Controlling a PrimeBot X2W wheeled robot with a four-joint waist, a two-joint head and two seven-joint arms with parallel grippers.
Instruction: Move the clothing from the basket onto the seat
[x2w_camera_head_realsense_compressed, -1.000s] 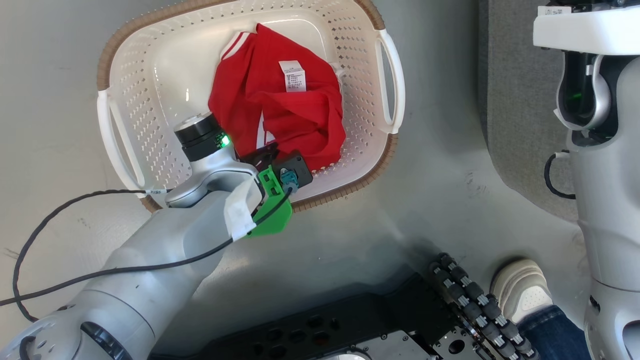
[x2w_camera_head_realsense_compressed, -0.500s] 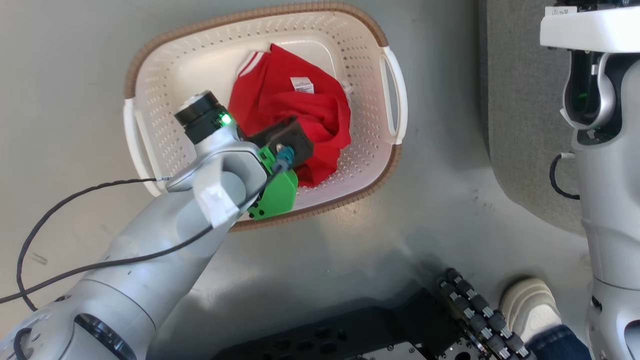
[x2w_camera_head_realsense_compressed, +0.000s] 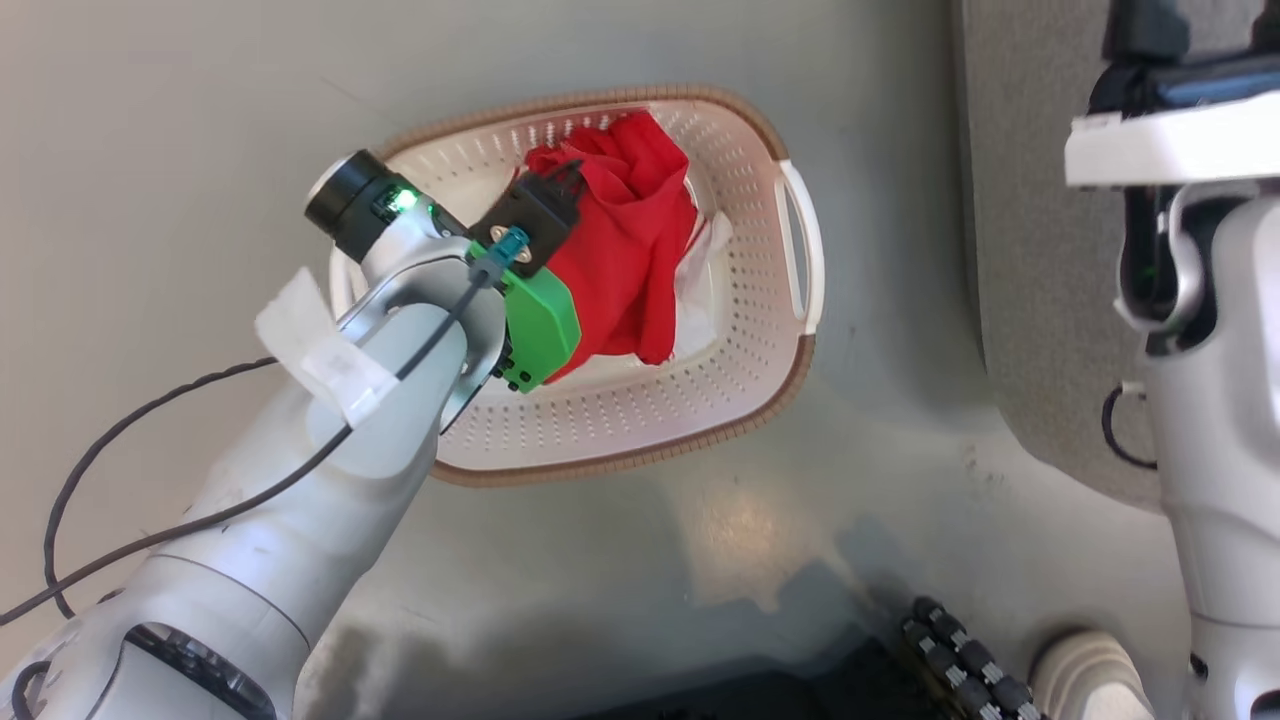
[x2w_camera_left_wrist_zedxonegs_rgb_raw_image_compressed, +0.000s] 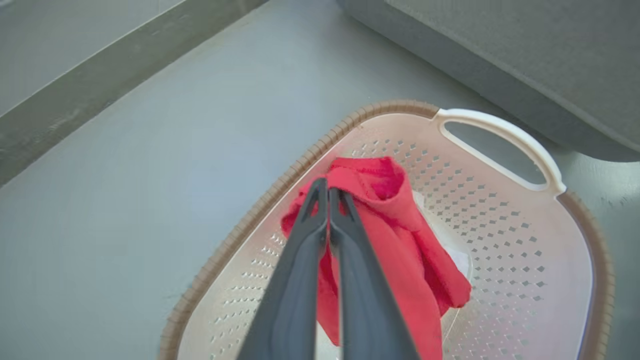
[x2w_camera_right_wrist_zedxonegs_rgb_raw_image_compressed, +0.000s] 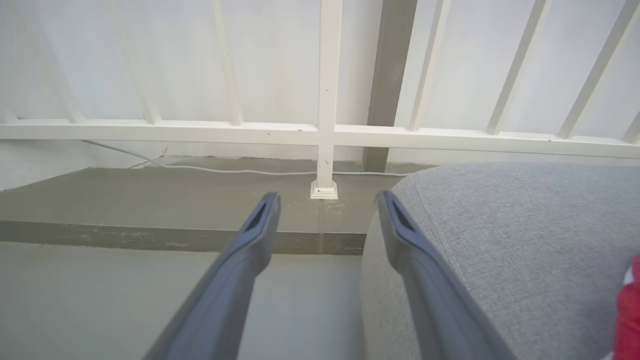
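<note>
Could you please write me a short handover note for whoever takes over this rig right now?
Left gripper: shut on the red clothing, which hangs over the basket.
Right gripper: open, holding nothing, beside the seat.
Done: a red piece seems to lie on the seat already.
To do: carry the held piece to the seat; something white sits in the basket, check it.

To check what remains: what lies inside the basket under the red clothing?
Something white shows beside the clothing, which the shut left gripper holds. The floor of the basket directly beneath is covered, so I cannot tell.
</note>
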